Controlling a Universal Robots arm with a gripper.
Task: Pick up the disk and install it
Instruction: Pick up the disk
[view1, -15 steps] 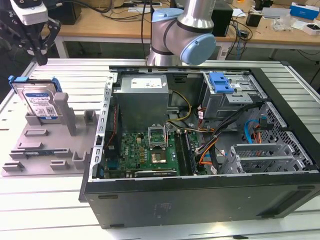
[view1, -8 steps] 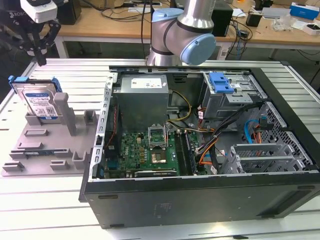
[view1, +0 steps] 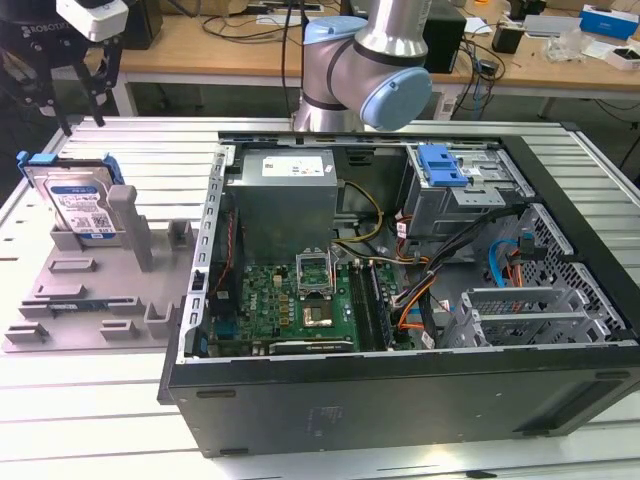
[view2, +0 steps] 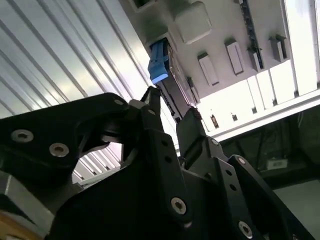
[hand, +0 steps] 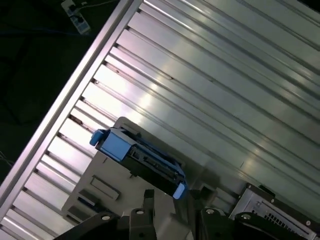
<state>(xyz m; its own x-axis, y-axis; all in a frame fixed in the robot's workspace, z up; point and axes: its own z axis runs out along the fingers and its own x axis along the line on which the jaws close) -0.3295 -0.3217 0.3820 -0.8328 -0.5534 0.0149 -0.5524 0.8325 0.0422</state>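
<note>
The tool is hanging with its two black fingers spread apart and nothing between them; it is sitting above the disk and clear of it, at the exterior view's left; the grey and pale blue arm is standing behind the computer case.

The disk is standing on edge in a slot of the grey fixture, its white-and-blue label facing the camera and its blue carrier framing the top corners; a grey post of the fixture is rising just beside it, toward the exterior view's right; the fixture is lying on the ribbed metal desk, just beside the case's side wall.

In the second wrist view the fingertips are pointing toward the disk, with a gap showing between them; in the first wrist view the disk is showing edge-on, its blue carrier at both ends, with the desk's slats running past it.

The case is lying open on the desk, showing a green motherboard and a silver power supply; a blue clip is sitting on the drive bay toward the exterior view's right, well apart from the disk.
</note>
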